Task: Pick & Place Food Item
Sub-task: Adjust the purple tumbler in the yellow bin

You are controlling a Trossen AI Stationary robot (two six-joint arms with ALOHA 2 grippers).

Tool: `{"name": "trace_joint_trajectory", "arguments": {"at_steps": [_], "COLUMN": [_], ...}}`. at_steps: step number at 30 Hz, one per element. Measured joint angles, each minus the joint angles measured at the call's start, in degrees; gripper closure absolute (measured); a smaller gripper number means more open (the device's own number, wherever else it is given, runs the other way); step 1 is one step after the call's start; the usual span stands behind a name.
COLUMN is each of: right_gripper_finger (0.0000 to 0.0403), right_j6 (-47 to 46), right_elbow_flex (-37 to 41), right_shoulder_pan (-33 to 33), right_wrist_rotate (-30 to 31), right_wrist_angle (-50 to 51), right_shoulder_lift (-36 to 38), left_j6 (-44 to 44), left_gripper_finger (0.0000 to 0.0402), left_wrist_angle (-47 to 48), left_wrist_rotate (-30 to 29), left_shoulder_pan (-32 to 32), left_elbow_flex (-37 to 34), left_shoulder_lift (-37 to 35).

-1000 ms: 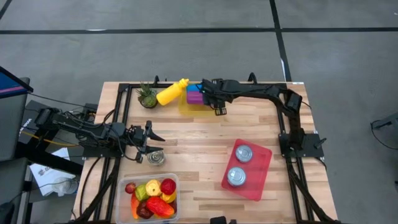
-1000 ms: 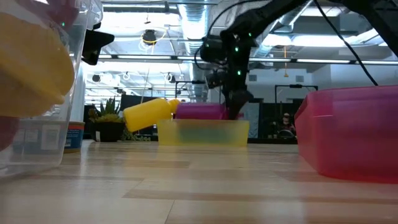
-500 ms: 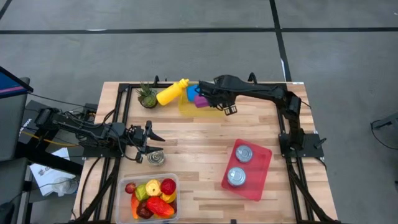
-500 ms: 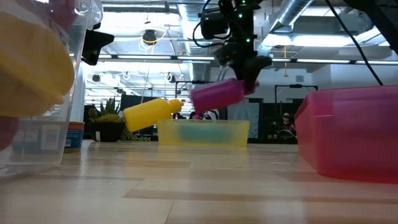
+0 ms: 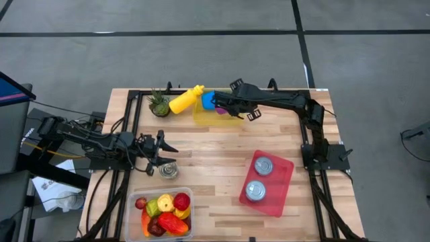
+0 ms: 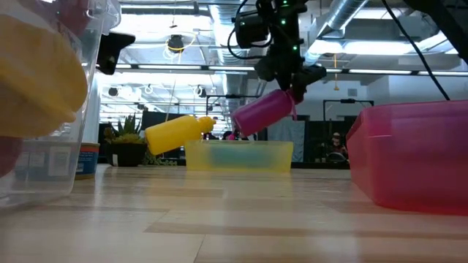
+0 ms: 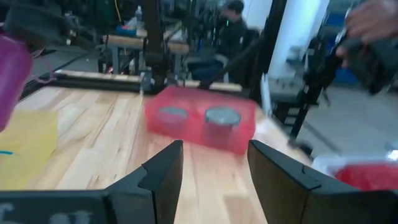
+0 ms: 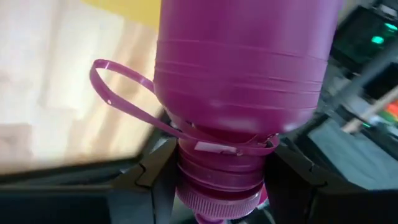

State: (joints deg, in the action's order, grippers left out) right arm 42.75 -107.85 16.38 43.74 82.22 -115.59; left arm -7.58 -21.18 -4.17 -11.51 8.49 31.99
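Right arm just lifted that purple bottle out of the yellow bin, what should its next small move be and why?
Probably keep raising it a little, then carry it clear of the yellow bin. The right gripper holds the purple bottle by its cap end, jaws shut on the neck, and the bottle tilts with its low end not far above the bin's rim, beside the yellow bottle.

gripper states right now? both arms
Left gripper: open, empty, high over the table near the small can.
Right gripper: shut on the magenta bottle, lifted above the yellow bin.
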Motion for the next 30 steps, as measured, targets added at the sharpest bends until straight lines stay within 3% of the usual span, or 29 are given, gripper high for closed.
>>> {"name": "trace_joint_trajectory", "arguments": {"at_steps": [5, 13, 25, 30], "right_gripper_finger": [0.0221, 0.0221, 0.0221, 0.0221], "right_j6": [3.62, 14.19, 23.42, 24.25], "right_elbow_flex": [0.00, 5.44, 19.44, 19.98], "right_shoulder_pan": [0.23, 0.60, -1.43, -2.83], "right_wrist_rotate": [3.05, 3.67, 18.34, 19.74], "right_wrist_angle": [1.14, 1.32, -3.30, -4.32], "right_shoulder_lift": [0.00, 0.04, 0.02, 0.02], "left_j6": [-2.73, -4.67, -4.84, -4.45], "left_gripper_finger": [0.0229, 0.0229, 0.0229, 0.0229], "left_wrist_angle": [-5.86, -6.29, -4.19, -4.17], "left_wrist_rotate": [0.01, 1.48, 1.52, 1.49], "left_shoulder_pan": [0.00, 0.00, 0.00, 0.00], "left_elbow_flex": [0.00, 0.00, 0.00, 0.00], "left_shoulder_lift": [-0.02, 0.00, 0.02, 0.02]}}
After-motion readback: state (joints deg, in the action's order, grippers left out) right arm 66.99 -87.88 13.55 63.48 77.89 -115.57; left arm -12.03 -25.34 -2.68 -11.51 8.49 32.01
